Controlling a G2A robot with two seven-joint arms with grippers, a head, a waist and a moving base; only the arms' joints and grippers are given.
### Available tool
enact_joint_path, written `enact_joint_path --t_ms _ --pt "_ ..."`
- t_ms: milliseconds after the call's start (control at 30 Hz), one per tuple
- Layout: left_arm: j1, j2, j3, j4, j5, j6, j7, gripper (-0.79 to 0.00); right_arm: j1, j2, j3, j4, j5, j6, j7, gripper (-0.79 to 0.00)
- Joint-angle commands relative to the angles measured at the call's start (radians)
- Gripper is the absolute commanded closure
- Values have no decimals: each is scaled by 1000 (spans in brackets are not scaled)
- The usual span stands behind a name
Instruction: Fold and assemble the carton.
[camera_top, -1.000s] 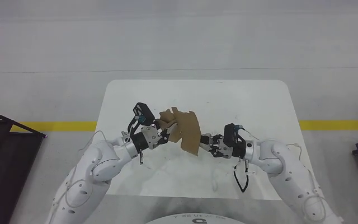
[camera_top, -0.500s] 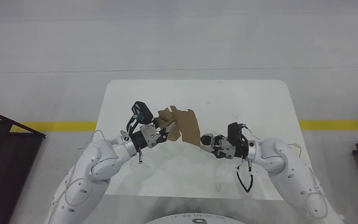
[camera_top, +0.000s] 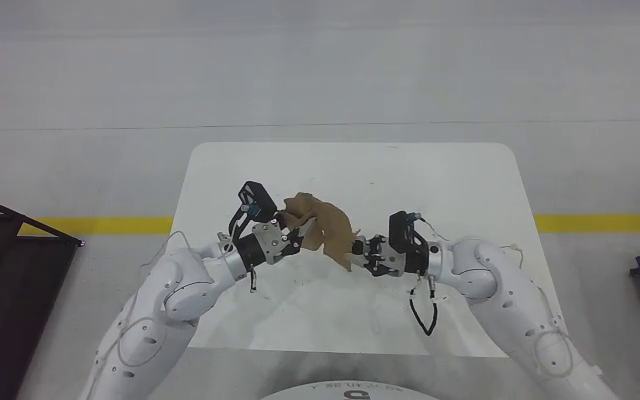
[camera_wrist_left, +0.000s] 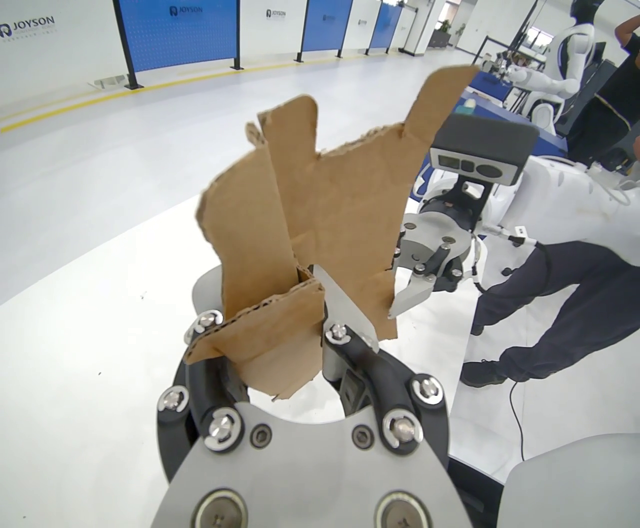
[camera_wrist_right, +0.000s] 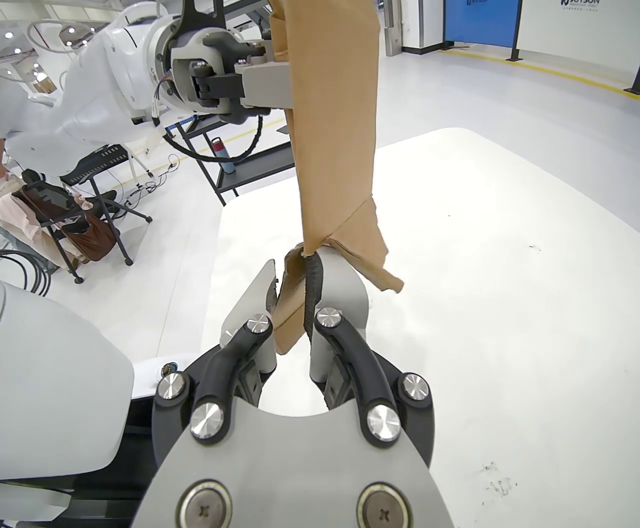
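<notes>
Carton (camera_top: 325, 228) hangs over the middle of the surface (camera_top: 450, 180), held between the two tools and apparently clear of it; the left tool (camera_top: 296, 241) is clamped on one end, the right tool (camera_top: 361, 256) on the opposite lower edge, both closed on cardboard.

Progress, as a judgement, is early to middle; the blank is creased and one panel is bent round at a corner, yet no walls stand square, no base is closed, and the flaps stick out loose; forming the body, tucking the flaps and setting the carton down all appear to be left; the edges look ragged and the board soft, so further folds may not keep a crisp line.

The top view gives the layout: two arms meeting from either side with the carton between them; the grips themselves are too small there to judge. The left wrist view supplies that: a folded corrugated corner is pinched between the left tool's fingers (camera_wrist_left: 345, 310), two uneven flaps rise beyond it, and one finger of the right tool lies against the far edge, its partner behind the board. The right wrist view turns the carton nearly edge-on, a tall strip; its lower corner sits between the right tool's fingers, a bent flap juts out just beside them, and the left tool grips the strip higher up from the far side.
</notes>
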Motion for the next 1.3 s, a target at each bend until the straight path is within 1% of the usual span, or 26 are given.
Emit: enact_joint_path --t_ms 0,67,167,200,267,433,500,733,833,867,933,1133,1167,1200,1233,1267 --pt "-1 0 1 0 -1 -1 -1 0 12 -3 -12 3 -17 28 9 -145" --pt "-1 0 2 0 -3 0 -3 0 18 -7 -24 4 -24 51 9 -151" --pt "-1 1 0 0 -7 0 -3 0 22 -10 -28 11 -38 107 14 -135" --pt "-1 1 -1 -1 -6 0 -2 0 20 -11 -30 10 -32 113 6 -145" --pt "0 2 -2 -2 -5 0 -2 0 21 -11 -30 15 -35 114 -2 -206" --pt "3 2 -2 -5 -4 0 -2 0 19 -11 -28 21 -44 118 -7 -219" --pt "3 3 0 -7 -4 1 -3 0 19 -11 -28 22 -47 128 -3 -197" --pt "5 4 2 -10 -3 0 -6 0 23 -14 -41 30 -63 147 5 -172" --pt "8 4 2 -11 -1 0 -4 0 25 -16 -48 31 -72 148 1 -126" --pt "9 4 2 -12 -1 0 -3 0 26 -17 -49 31 -75 147 -2 -62" --pt "12 5 2 -12 1 1 -1 0 27 -17 -52 34 -80 144 -7 0" --pt "19 6 -3 -12 -1 3 5 0 29 -18 -50 42 -99 131 -30 0" --pt "20 6 -4 -11 -1 3 5 -225 30 -17 -47 42 -108 124 -39 0" --pt "21 7 -6 -11 -3 4 5 -545 29 -16 -44 43 -117 117 -48 0" --pt "21 7 -8 -11 -4 3 5 -785 29 -16 -41 44 -128 112 -56 0" --pt "22 7 -11 -9 -8 4 5 -785 29 -15 -37 43 -140 106 -64 0"
